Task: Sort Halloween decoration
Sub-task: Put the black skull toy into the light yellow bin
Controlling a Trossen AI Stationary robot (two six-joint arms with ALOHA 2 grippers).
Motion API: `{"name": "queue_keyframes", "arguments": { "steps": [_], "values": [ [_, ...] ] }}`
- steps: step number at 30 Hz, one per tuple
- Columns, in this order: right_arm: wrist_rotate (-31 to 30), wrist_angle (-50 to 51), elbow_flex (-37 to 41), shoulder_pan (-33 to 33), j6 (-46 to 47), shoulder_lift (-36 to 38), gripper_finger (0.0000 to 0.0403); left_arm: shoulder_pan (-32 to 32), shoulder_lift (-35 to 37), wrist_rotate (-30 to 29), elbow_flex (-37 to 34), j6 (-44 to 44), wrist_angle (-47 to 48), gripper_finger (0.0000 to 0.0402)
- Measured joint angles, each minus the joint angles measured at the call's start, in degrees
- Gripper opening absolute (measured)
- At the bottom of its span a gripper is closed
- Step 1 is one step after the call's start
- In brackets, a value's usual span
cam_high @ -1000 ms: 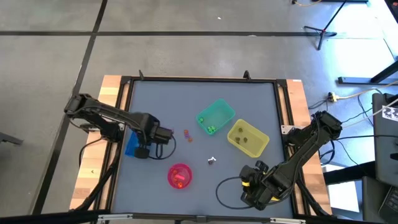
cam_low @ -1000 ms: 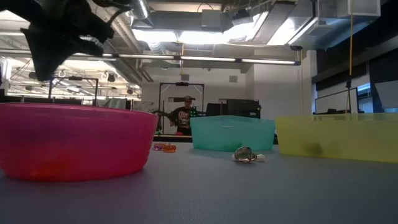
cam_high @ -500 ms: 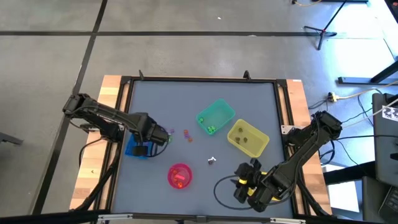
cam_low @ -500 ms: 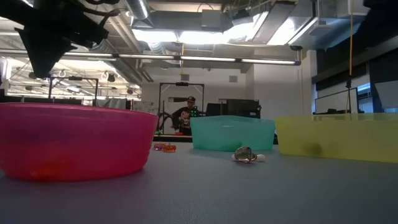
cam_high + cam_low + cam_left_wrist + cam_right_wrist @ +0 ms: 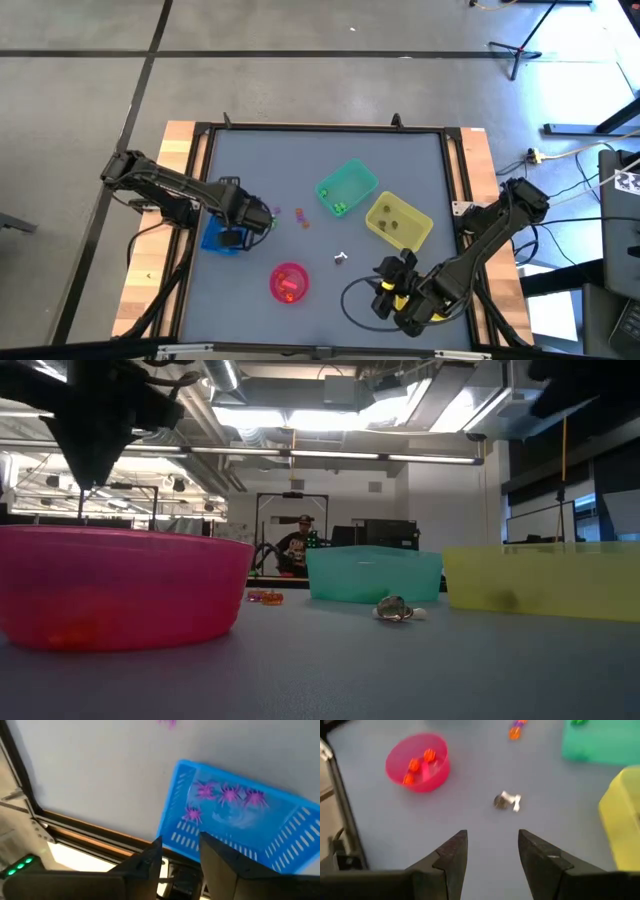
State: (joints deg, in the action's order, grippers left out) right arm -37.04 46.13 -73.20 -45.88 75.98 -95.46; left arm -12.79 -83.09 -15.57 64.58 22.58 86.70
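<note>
The Halloween decoration lies scattered. Several purple spiders (image 5: 227, 795) sit in the blue bin (image 5: 217, 240). Orange pieces (image 5: 415, 765) lie in the pink bowl (image 5: 289, 281). A grey and white trinket (image 5: 507, 801) rests on the table, and orange and purple ones (image 5: 299, 216) lie farther left. My left gripper (image 5: 181, 860) hangs open over the blue bin's near wall, pointing steeply down, with nothing between its fingers. My right gripper (image 5: 492, 855) is open near the table's front right, slanting down toward the grey trinket and well short of it.
A green bin (image 5: 347, 188) and a yellow bin (image 5: 398, 222) stand at the table's middle right, each holding small pieces. The table's raised frame (image 5: 75, 827) runs close beside the blue bin. A person (image 5: 296, 546) stands far behind the table.
My left gripper has tipped from pointing toward the table's right to pointing steeply down over the blue bin, rolling as it went. My right gripper has swung about toward the table's middle, staying near the front right.
</note>
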Motion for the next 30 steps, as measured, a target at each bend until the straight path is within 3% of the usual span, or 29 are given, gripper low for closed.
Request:
{"name": "queue_keyframes", "arguments": {
  "steps": [6,13,20,25,30],
  "values": [
    [-5.21,0.21,-0.01,1.91,-5.28,0.02,0.0172,0.02,-0.02,0.06,0.0,3.46,-5.97,0.0113],
    [-0.49,0.5,0.01,4.09,-8.86,0.0,0.0172,1.27,-0.02,0.02,0.0,0.32,-15.03,0.0105],
    [-1.99,0.0,-0.01,8.12,-8.85,0.0,0.0172,2.03,-0.04,0.06,0.0,-6.52,-31.03,0.0099],
    [-2.4,-5.34,0.01,13.5,-8.92,0.0,0.0172,1.42,-0.04,0.08,0.0,-9.04,-39.52,0.0099],
    [-0.5,-10.76,0.01,18.85,-13.56,0.0,0.0172,0.6,-0.04,-0.16,0.0,-13.11,-42.23,0.0099]
  ]
}}
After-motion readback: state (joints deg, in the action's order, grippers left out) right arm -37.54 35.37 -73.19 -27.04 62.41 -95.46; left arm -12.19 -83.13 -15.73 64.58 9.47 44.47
